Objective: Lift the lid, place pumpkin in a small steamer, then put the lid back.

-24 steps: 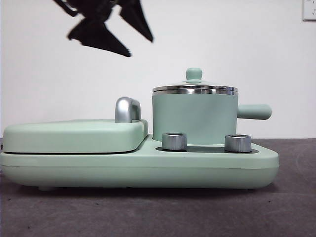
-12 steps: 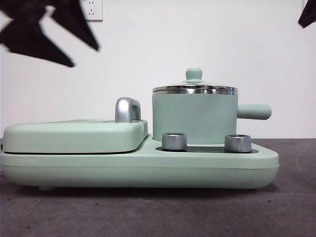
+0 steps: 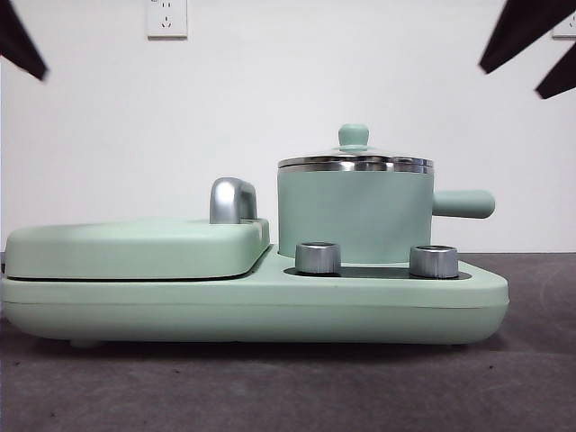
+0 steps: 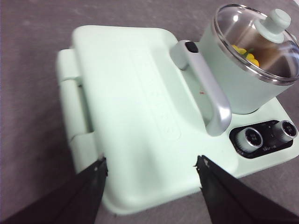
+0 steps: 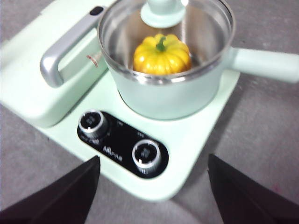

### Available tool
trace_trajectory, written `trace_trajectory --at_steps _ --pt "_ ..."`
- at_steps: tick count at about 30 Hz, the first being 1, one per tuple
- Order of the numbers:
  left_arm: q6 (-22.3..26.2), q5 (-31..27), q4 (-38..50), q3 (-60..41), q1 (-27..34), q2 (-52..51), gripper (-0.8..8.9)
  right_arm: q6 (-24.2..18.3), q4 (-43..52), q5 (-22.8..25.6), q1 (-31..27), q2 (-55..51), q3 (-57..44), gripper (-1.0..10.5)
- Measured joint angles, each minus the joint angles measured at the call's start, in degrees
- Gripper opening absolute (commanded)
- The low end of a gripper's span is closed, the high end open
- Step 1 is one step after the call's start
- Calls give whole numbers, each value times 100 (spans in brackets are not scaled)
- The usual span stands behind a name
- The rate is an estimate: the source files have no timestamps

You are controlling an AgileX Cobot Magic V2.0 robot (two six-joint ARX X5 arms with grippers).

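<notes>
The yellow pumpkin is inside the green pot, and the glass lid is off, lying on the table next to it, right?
Not quite. The pumpkin is inside the pot, but the lid is on the pot, not on the table. The front view shows its steel rim on the pot's rim.

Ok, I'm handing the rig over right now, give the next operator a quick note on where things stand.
Left gripper: open, empty, above the hinged grill cover.
Right gripper: open, empty, above the control dials.
Pumpkin: inside the small steamer, seen through the glass.
Lid: seated on the steamer's rim, knob up.
Done: pumpkin in, lid on.
Left: nothing visible; both arms are clear of the steamer.
</notes>
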Motion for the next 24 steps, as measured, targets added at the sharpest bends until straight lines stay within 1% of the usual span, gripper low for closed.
trace_trajectory --at_steps 7,8,9,10,11,12,15,19,24 --pt "4 -2 -103 -9 138 -601 312 -24 293 -240 0 437 0 353" --pt "4 -2 -111 -9 138 -623 306 -42 289 -247 0 455 -2 323" --pt "7 -2 -127 -9 138 -643 246 -50 284 -247 0 459 0 221" --pt "26 -4 -142 -9 138 -645 142 -63 280 -247 0 455 0 115" --pt "44 0 -155 -9 138 -643 -1 -87 289 -243 0 452 -2 -14" --pt "46 -2 -166 -11 136 -640 3 -111 308 -236 0 452 0 21" --pt "74 -2 -116 -9 138 -632 6 -149 520 -188 0 452 -2 19" --pt "118 -2 -201 -11 138 -647 7 -149 595 -389 0 433 -2 19" --pt "136 -2 -153 -11 138 -702 7 -149 719 -396 0 420 -2 19"
